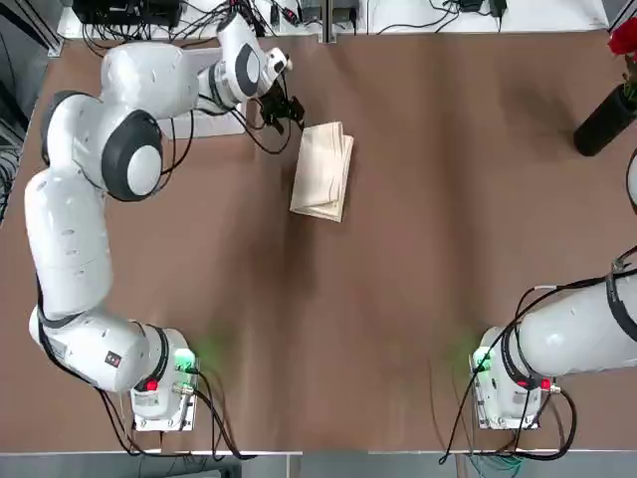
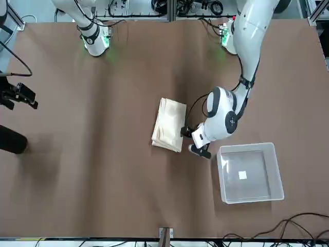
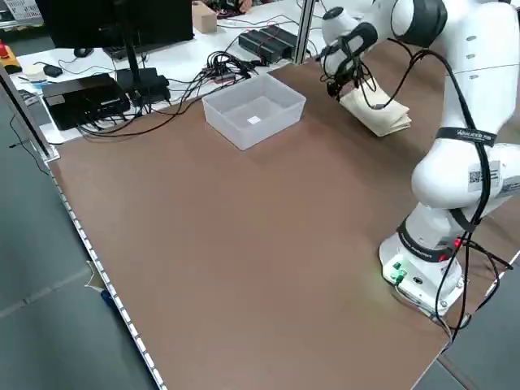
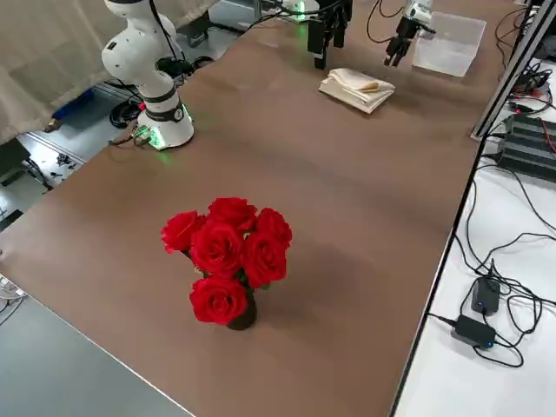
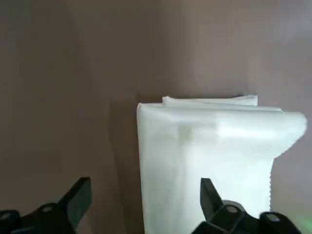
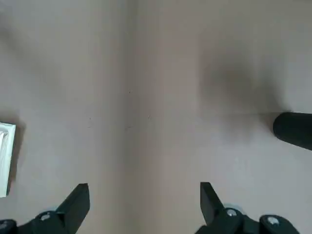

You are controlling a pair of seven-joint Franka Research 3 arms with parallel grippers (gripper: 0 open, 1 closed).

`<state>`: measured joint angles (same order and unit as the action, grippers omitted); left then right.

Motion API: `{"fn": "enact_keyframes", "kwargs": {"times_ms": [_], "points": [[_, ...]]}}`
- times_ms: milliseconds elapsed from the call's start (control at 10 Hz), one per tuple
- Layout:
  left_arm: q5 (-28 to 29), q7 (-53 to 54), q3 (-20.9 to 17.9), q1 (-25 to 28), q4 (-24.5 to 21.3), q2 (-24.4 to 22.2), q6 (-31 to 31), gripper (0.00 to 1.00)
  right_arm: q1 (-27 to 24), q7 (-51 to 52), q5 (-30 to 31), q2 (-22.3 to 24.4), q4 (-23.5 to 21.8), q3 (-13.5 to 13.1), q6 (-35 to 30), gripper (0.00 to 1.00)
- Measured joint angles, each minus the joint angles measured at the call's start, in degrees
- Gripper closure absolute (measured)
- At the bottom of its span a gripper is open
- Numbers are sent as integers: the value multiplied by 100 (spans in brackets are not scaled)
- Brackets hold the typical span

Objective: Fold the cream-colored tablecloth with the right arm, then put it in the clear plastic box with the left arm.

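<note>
you have two franka fr3 arms: the left arm [image 1: 80, 229] at the left of the top view, the right arm [image 1: 587, 324] at its right edge. you have two grippers: the left gripper [image 2: 198, 145] right of centre in the front view, the right gripper [image 2: 33, 98] at its left edge. you can count one folded tablecloth [image 2: 168, 125] near the centre there, one clear plastic box [image 2: 250, 173] at the lower right, and six red roses [image 4: 217, 249] in one black vase [image 4: 244, 314], lower centre of the right side view.
</note>
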<state>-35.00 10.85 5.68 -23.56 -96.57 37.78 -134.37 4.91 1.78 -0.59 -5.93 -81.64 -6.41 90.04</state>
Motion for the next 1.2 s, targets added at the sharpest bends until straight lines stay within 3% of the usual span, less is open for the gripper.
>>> {"fn": "enact_keyframes", "kwargs": {"times_ms": [300,1200], "points": [[-307,223,30,-6,10,215,-14,0,-1,18,5,6,2,-12,-2,0],[-407,229,439,-98,32,524,-168,2,-21,22,12,21,7,-103,-115,0]]}}
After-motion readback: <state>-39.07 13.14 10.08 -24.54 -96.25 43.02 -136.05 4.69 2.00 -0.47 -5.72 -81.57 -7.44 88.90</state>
